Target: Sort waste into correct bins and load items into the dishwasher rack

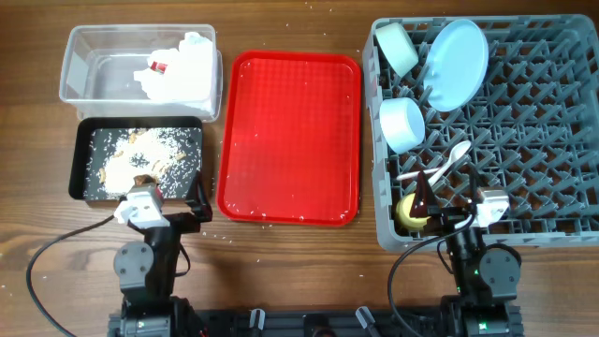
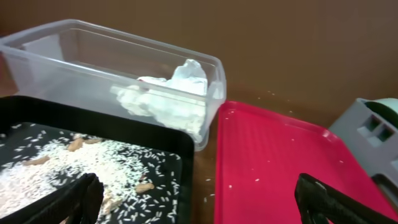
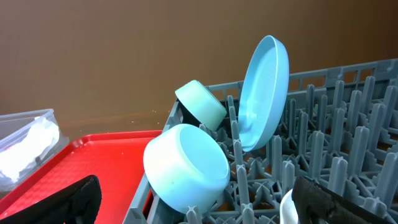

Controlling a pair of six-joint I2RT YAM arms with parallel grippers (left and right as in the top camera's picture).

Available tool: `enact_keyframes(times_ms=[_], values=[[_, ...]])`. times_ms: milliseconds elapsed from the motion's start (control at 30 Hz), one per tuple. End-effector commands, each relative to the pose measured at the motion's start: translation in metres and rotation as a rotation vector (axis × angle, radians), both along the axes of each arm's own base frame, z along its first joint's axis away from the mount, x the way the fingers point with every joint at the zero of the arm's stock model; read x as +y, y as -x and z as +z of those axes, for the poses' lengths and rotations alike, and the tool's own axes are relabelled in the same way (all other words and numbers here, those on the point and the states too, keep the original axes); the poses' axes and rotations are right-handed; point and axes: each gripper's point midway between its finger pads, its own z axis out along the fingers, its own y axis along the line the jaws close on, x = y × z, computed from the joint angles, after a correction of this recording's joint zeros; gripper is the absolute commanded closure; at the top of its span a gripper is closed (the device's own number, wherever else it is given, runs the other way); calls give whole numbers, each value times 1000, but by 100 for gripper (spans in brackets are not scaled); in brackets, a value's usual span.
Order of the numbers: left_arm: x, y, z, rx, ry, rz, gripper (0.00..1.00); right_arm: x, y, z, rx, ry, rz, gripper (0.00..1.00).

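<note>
My left gripper [image 2: 199, 205] hangs wide apart by the black tray [image 2: 124, 127] of scraps [image 2: 62, 168], my right gripper [image 3: 199, 202] just as wide by the dishwasher rack [image 3: 348, 124] holding plate [image 3: 264, 93] and bowls [image 3: 186, 168], napkins [image 2: 168, 99] in the clear tub [image 2: 74, 50]

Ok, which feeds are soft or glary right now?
Overhead: sharp, slight sheen on the red tray. Left wrist: soft all over, rice in the black tray smeared. Right wrist: bowl and plate crisp, fingers at the bottom corners blurred.

Brown wooden table [image 1: 290, 262], scattered crumbs, plain brown wall [image 3: 124, 50]
</note>
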Motion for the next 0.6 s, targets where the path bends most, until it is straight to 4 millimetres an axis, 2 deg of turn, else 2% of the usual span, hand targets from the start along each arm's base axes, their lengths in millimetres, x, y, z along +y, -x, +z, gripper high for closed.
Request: enact_keyframes(times_ms=[0, 167, 567], values=[[14, 6, -16, 35, -41, 79, 0, -1, 0, 2, -8, -8, -5, 0], [12, 9, 11, -81, -37, 75, 0, -1, 0, 2, -8, -7, -5, 0], [12, 9, 9, -75, -37, 75, 0, -1, 0, 2, -8, -8, -5, 0]])
